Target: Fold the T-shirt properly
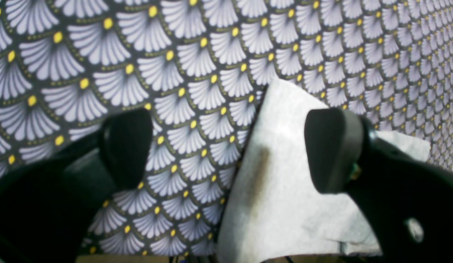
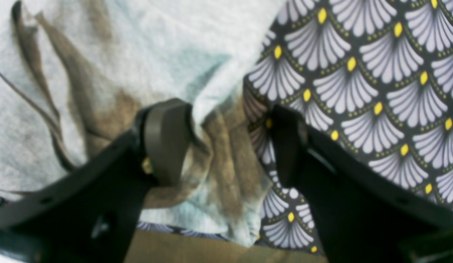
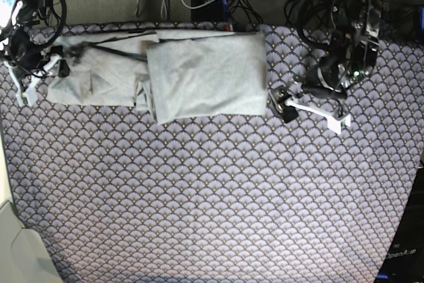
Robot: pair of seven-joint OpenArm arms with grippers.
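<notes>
Your left claw (image 3: 279, 105) gapes beside the light heather-grey cotton T-shirt's (image 3: 199, 74) corner; your right claw (image 3: 58, 64) straddles its opposite edge, unclenched.

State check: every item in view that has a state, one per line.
Light heather-grey cotton T-shirt: partly folded, flat on the table's far side, one end still bunched and creased.
Purple-grey scallop-patterned tablecloth: spread flat over the table.
Left gripper: open, astride the shirt's edge, one jaw over grey fabric, the other over tablecloth.
Right gripper: open, creased shirt edge between its jaws, not clamped.
</notes>
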